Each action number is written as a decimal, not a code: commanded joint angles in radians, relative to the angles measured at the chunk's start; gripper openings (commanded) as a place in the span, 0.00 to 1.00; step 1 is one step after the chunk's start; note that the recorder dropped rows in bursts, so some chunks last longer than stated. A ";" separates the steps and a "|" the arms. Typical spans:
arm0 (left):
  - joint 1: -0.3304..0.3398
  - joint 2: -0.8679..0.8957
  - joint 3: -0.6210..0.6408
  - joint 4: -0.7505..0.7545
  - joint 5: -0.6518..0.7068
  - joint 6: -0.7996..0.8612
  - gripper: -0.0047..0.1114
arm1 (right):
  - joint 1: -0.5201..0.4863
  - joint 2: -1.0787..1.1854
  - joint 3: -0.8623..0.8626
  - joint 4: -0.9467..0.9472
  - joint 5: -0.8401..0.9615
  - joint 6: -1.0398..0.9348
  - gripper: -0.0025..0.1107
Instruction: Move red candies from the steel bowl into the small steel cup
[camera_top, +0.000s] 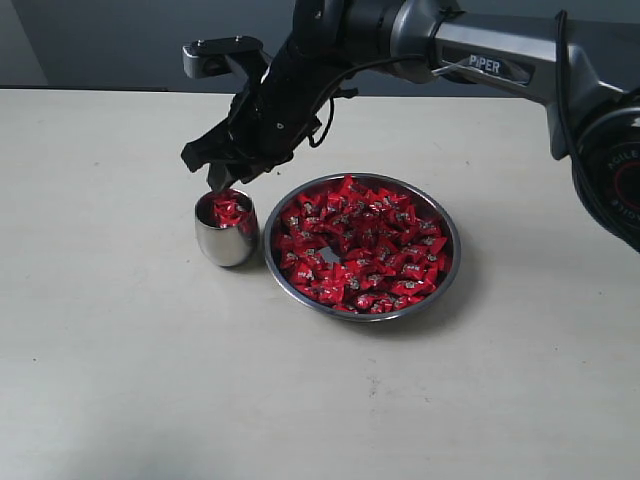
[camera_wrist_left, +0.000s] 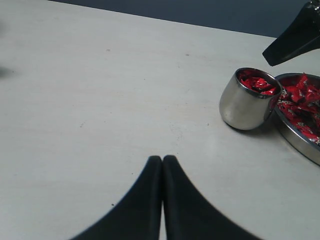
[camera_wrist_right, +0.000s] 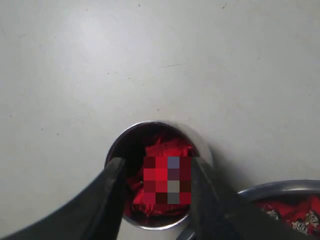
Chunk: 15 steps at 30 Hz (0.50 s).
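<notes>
Red candies (camera_top: 360, 245): most lie heaped in the steel bowl (camera_top: 457, 250), centre of the exterior frame. A smaller heap fills the small steel cup (camera_top: 226, 240) to about its rim.
Small steel cup: left of centre, upright, just beside the bowl's left rim. You can't tell whether they touch.
Right gripper (camera_wrist_right: 158, 172): hangs over the cup's mouth, jaws spread about half as wide as the mouth. Nothing visibly pinched, though the patch between them is blurred.
Left gripper (camera_wrist_left: 162, 162): lower middle of its wrist view, jaws pressed together, empty, well apart from the cup.
Risk, overfill: the cup looks nearly full, so your next candies may slide off the heap onto the table (camera_top: 120, 380).
Risk, tipping: a finger dipped too low could catch the rim and topple the round-bellied cup.
</notes>
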 joint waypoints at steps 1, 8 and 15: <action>0.002 -0.004 0.002 -0.001 -0.004 -0.002 0.04 | -0.003 -0.013 -0.008 0.000 -0.023 0.001 0.38; 0.002 -0.004 0.002 -0.001 -0.004 -0.002 0.04 | -0.003 -0.013 -0.008 0.011 -0.073 0.001 0.38; 0.002 -0.004 0.002 -0.001 0.000 -0.002 0.04 | -0.003 -0.013 -0.008 0.011 -0.077 0.001 0.38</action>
